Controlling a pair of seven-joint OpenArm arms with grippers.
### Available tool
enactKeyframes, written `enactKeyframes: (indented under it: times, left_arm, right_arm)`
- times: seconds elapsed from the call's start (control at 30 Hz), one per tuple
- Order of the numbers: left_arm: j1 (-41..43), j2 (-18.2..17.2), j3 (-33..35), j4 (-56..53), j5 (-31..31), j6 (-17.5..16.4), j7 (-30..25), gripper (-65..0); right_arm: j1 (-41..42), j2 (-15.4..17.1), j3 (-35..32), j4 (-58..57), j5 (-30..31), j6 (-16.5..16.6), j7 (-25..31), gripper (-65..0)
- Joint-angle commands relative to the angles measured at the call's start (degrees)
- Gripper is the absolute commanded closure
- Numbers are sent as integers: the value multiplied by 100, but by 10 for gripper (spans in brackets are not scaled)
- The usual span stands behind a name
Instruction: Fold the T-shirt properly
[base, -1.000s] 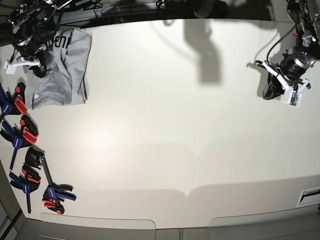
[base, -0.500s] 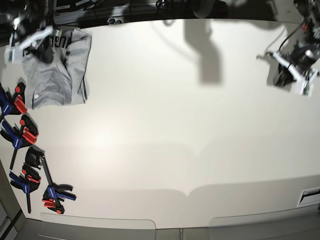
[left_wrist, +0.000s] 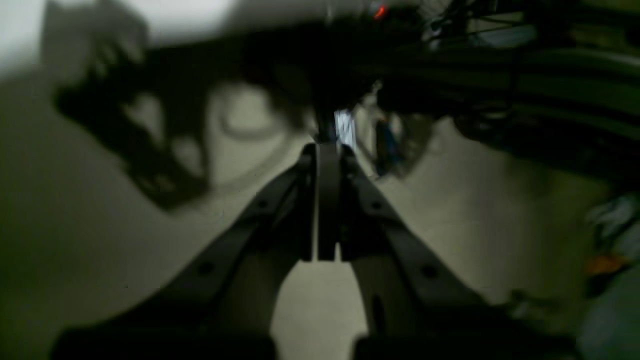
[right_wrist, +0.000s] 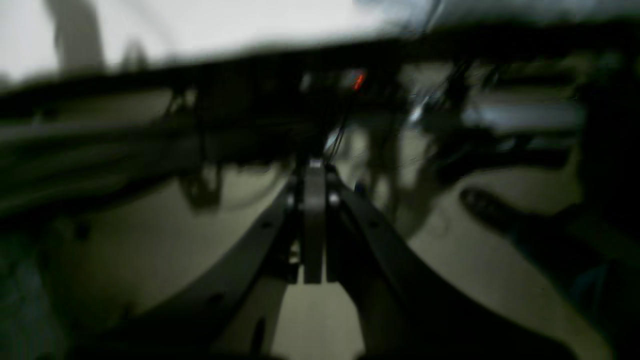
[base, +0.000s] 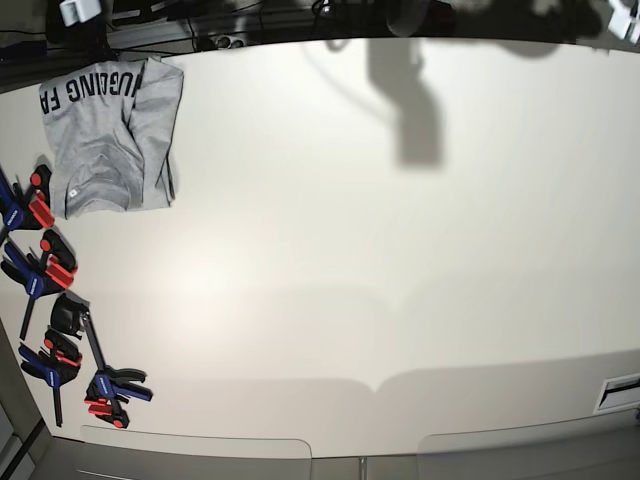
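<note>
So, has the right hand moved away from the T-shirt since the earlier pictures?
Yes. It was over the T-shirt near the clamps; now it has pulled back beyond the table's far edge, almost out of the base view.

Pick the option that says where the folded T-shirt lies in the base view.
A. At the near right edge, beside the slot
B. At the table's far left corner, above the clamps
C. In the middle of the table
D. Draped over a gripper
B: the grey T-shirt lies folded at the far left corner of the white table, its dark lettering showing along the top edge, with the red and blue clamps strung down the left edge below it.
</note>
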Motion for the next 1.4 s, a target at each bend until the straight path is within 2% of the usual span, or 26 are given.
enactKeyframes:
  times: [0.0,0.07,0.13,0.2,0.3,0.4,0.5,0.63,0.7,0.77,0.87,0.97,1.07,1.13,1.27,1.37]
  left_arm:
    - [166,-55,-13,-199,-149,-24,-39,0]
    - [306,-57,162,-769,-184,-26,-39,0]
    - [343,-59,514,-1379,-157,-37,-39,0]
    - [315,-70,1021,-2046,-157,-73,-168,0]
    - [188,-122,2057,-2999,4,-73,-1054,0]
    - [-243,-85,3189,-3845,935,-73,-2566,0]
    - [-966,37,4216,-4572,2170,-73,-4074,0]
    - [-2061,452,5064,-5364,3687,-73,-5372,0]
    - [-2553,669,5287,-5692,4249,-73,-5810,0]
    - [-2946,876,5394,-5960,4706,31,-6004,0]
    - [-3362,1145,5410,-6279,5158,778,-6004,0]
    - [-3646,1290,5410,-6551,5187,1794,-6089,0]
    - [-3788,1340,5410,-6717,5189,2374,-6089,0]
    - [-3803,1322,5410,-6749,5189,2455,-6094,0]
    - [-3799,1325,5410,-6749,5187,2450,-6109,0]
    - [-3801,1325,5410,-6749,5187,2450,-6175,0]
  right_arm:
    - [-186,114,-201,-103,66,34,42,0]
    - [-308,317,-793,-553,-151,34,87,0]
    - [-317,551,-1412,-1139,-621,34,382,0]
    - [-313,817,-2070,-1843,-1209,34,1032,0]
    - [-177,1285,-3150,-3023,-2247,34,2479,0]
    - [310,1626,-4227,-4347,-3252,-564,3764,0]
    - [1235,1694,-5235,-5755,-4011,-1113,5031,0]
    - [2621,1440,-6509,-7597,-4100,-2177,6352,0]
    - [3257,1185,-7055,-8382,-4094,-2684,6614,0]
    - [3799,883,-7501,-9044,-4094,-3080,6614,0]
    - [4387,468,-7962,-9779,-4094,-3469,6605,0]
    - [4780,61,-8070,-10133,-4089,-3901,6579,0]
    - [4970,-289,-8028,-10185,-4089,-4474,6450,0]
    - [5023,-459,-7930,-10185,-4024,-4627,6457,0]
    - [5082,-686,-7584,-10185,-3565,-4634,6459,0]
    - [5099,-780,-7322,-10183,-3486,-4629,6505,0]
